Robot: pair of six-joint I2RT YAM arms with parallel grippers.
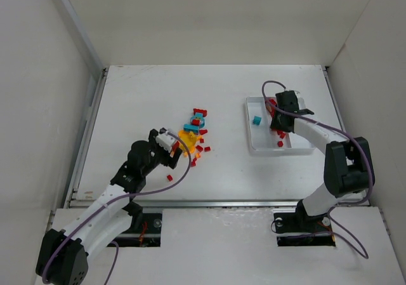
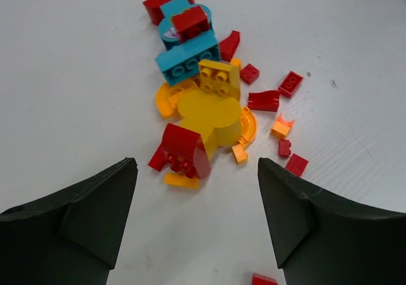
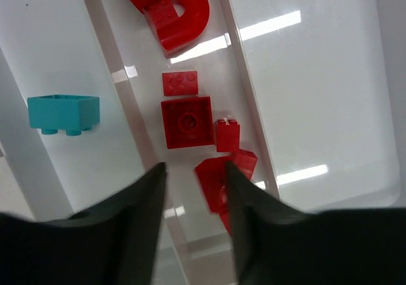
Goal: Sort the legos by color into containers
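**Ana:** Red is the one colour well under way. Several red pieces [image 3: 187, 121] lie in the middle compartment [image 3: 184, 63] of the tray [image 1: 266, 150], which sits near the right edge of the table [image 1: 139, 94].

**Ben:** And the other compartments?

**Ana:** One holds a single teal brick [image 3: 63, 112]. The third [image 3: 317, 107] shows nothing in the wrist view.

**Ben:** So what's left?

**Ana:** Most of it, I'd judge. The pile of legos [image 1: 195, 132] lies in the middle of the table, well apart from the tray. It has yellow pieces [image 2: 209, 113], teal bricks [image 2: 187, 59], orange bits and plenty of red, with small red ones scattered beside it. No yellow or orange has reached the tray, as far as I can see.

**Ben:** What are the arms doing?

**Ana:** The left gripper [image 2: 196, 171] hangs just short of the pile's near end, its jaws wide with nothing between them. The right gripper [image 3: 195, 171] is over the middle compartment with its jaws narrow. A red piece [image 3: 219, 183] shows in the gap, but I can't tell whether it's pinched or lying on the tray floor.
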